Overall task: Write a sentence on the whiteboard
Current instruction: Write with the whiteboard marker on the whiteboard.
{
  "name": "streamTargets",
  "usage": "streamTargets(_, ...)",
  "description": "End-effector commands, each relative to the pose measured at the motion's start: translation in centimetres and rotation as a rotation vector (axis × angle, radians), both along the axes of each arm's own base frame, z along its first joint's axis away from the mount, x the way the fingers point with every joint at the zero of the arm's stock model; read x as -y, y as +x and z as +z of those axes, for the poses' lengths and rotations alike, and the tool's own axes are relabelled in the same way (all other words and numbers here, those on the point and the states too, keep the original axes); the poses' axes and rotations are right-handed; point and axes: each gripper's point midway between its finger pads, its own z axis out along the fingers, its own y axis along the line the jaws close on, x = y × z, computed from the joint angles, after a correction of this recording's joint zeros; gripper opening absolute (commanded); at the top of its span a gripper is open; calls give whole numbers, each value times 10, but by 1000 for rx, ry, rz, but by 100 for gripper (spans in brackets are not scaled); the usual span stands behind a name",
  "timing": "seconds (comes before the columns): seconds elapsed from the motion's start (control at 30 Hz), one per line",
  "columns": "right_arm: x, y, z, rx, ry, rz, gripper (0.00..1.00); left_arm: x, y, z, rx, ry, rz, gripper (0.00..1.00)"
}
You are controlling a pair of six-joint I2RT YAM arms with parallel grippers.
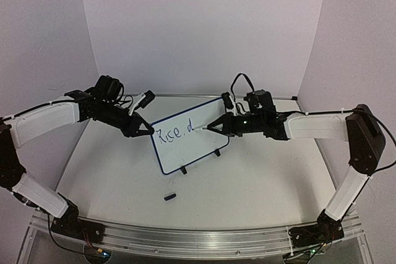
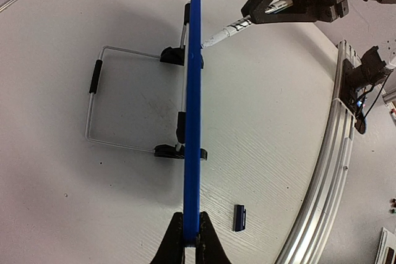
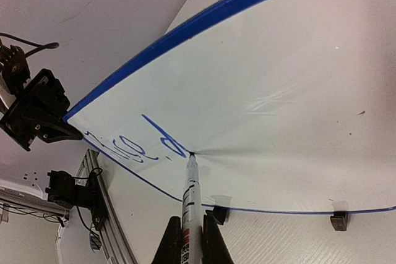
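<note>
- Two jaw pairs flank the whiteboard point(image 1: 193, 148); it stands mid-table, long axis left to right, right end farther, face nearward.
- My left gripper point(image 1: 148, 130) pinches its left edge; my right gripper point(image 1: 215, 127) clamps a marker point(image 3: 190, 183), tip touching the face.
- Blue frame; the sentence point(image 1: 173, 133) reads "Rice, d".

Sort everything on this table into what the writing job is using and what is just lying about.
In use: whiteboard, its wire stand, marker, the writing begun on it, left pincer gripping the board's edge, right pincer holding the marker.

Lying about: small dark cap-like piece, loose in front of the board.
</note>
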Motion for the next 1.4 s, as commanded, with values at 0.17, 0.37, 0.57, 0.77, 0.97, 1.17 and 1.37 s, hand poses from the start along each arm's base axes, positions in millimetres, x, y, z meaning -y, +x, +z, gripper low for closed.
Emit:
streamTargets(0.17, 11, 2, 25, 65, 11, -42, 0, 3, -5, 1, -7, 6, -18, 0)
streamTargets(0.37, 13, -1, 42, 95, 32, -46, 0, 2, -5, 1, -6, 7, -17, 0)
streamTargets(0.57, 9, 1, 38, 86, 29, -36, 0, 2, -5, 0, -9, 9, -17, 0)
streamTargets(0.77, 6, 6, 35, 85, 29, -33, 0, 3, -5, -1, -13, 10, -17, 0)
streamTargets(0.97, 3, 11, 36, 90, 32, -39, 0, 3, -5, -2, -14, 11, -18, 0)
streamTargets(1.17, 1, 16, 35, 92, 31, -44, 0, 3, -4, -2, -13, 13, -18, 0)
streamTargets(1.37, -1, 17, 35, 93, 32, -37, 0, 3, -5, -2, -12, 11, -18, 0)
